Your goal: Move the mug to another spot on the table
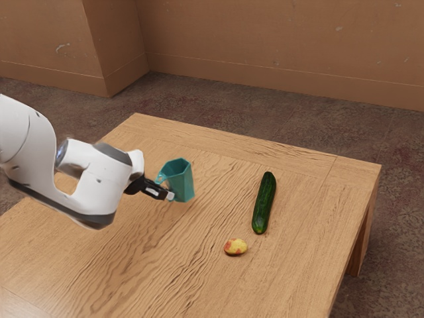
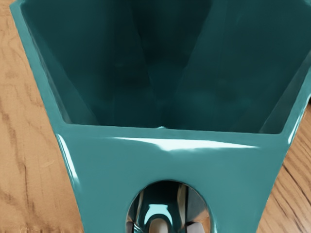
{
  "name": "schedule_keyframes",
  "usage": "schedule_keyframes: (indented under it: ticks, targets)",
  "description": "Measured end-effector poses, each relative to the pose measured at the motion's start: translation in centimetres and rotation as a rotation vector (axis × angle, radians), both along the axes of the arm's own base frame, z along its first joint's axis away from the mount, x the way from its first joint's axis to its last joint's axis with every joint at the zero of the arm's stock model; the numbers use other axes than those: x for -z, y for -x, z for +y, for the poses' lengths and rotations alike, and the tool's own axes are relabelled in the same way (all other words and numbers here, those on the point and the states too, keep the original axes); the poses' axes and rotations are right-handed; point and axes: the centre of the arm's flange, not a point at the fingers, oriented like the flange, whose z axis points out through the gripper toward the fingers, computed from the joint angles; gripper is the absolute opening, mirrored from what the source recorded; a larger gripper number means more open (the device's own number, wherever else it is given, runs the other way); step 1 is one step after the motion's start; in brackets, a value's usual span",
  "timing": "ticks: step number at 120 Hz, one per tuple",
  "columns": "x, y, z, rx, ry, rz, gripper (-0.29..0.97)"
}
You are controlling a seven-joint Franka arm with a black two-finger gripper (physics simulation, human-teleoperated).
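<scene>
Holding the mug tight by its handle in the hand, upright and right in front of it, with the cucumber further off across the desk

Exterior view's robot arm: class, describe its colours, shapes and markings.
The white robot arm has bulky rounded segments, a grey band near the wrist, a dark seam underneath, and slim black jaws. No cables or markings visible.

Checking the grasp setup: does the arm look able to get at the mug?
Likely yes: the pincer is already at the handle of the mug, and the cucumber lies well apart, toward the exterior view's right.
</scene>
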Motion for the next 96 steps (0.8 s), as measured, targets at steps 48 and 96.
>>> schedule_keyframes:
  ticks: [48, 96]
  targets:
    - [2.9, 4.4, 0.4, -0.231, -0.013, 0.092, 0.0]
    - [3.7, 4.5, -0.8, -0.248, -0.016, 0.111, 0.01]
